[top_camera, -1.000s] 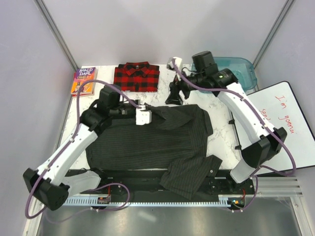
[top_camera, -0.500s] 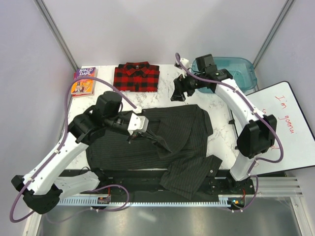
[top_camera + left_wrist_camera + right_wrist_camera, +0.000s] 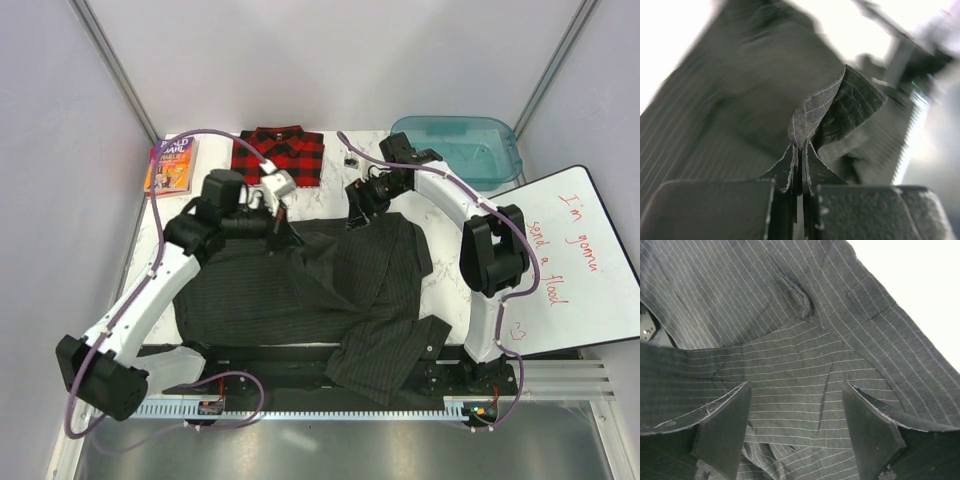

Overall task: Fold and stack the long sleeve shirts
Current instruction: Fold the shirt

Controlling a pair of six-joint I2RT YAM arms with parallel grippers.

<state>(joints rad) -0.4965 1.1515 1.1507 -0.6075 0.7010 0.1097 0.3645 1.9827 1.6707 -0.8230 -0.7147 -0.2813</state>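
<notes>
At the far edge of the dark shirt [image 3: 300, 290], the left pincer [image 3: 800, 150] is clamped on a fold, probably to turn it over, while the right pincer [image 3: 796, 386] hangs apart, ready to grip.

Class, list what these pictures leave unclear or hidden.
- Left wrist view: motion blur smears everything beyond the pinstripe shirt fold in the left pincer.
- Top view: the left arm covers part of the plaid shirt's near edge.
- Top view: lettering on the book is too small.
- Right wrist view: whether the right pincer touches the shirt is unclear.
</notes>
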